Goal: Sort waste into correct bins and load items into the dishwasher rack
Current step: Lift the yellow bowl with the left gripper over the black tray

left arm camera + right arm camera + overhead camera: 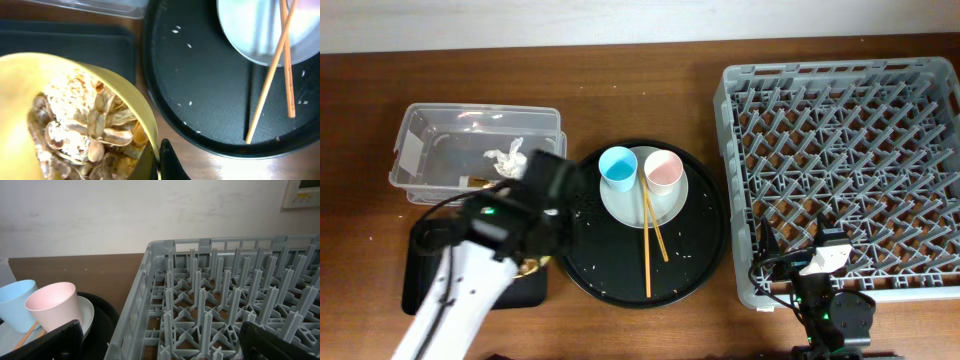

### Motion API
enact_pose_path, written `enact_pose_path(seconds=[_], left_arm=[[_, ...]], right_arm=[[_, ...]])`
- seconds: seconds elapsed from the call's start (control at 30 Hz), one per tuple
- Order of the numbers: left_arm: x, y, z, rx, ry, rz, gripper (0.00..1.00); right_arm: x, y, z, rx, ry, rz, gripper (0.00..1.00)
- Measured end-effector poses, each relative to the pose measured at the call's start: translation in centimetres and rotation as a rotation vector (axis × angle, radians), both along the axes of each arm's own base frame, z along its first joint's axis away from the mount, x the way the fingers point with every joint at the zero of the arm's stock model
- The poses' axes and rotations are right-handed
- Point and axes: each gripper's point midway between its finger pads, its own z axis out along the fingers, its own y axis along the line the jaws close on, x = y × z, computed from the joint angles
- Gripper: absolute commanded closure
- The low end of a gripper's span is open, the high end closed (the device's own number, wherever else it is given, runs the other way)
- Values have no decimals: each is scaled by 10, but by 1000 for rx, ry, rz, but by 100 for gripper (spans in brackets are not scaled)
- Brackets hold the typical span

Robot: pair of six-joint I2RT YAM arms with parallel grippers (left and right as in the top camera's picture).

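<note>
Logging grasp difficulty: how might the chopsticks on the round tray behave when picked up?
The chopsticks look thin and stiff, probably light. Propped from the plate rim onto the black tray, they may pivot or roll when nudged.

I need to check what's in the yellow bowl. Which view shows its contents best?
Left wrist: the bowl sits close, scraps plainly visible inside. Overhead, the left arm covers nearly all of it. The right wrist view misses it.
</note>
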Motion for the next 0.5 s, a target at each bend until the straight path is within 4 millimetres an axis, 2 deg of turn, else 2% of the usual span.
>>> enact_pose_path(seconds=[0.23,0.37,0.5], left_arm=[[4,36,21,-133,-64,99,100],[11,53,33,-211,-157,150,100],[10,66,19,-289,-184,183,100]], right_arm=[[0,0,0,1,0,0,2],[0,0,0,0,0,0,2],[0,0,0,0,0,0,2]])
